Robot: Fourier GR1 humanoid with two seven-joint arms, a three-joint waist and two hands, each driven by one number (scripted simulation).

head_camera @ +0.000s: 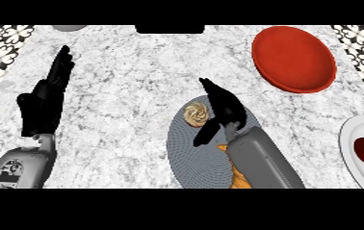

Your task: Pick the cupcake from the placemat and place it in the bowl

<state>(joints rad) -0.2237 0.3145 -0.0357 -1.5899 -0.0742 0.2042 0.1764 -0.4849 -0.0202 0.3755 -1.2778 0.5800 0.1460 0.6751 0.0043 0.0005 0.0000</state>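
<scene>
A cupcake (pixel 197 113) with swirled tan frosting sits near the far edge of a round grey placemat (pixel 192 152). My right hand (pixel 223 108) hovers over the mat just right of the cupcake, fingers straight and pointing away, thumb hanging down beside the cupcake; it holds nothing. The red bowl (pixel 293 59) lies at the far right of the marble counter. My left hand (pixel 48 96) rests open at the left, fingers up.
An orange object (pixel 240 177) lies on the mat, partly hidden under my right forearm. A white dish (pixel 353 145) with something dark red inside pokes in at the right edge. A grey object (pixel 69 27) and a dark one (pixel 169 29) sit at the counter's far edge.
</scene>
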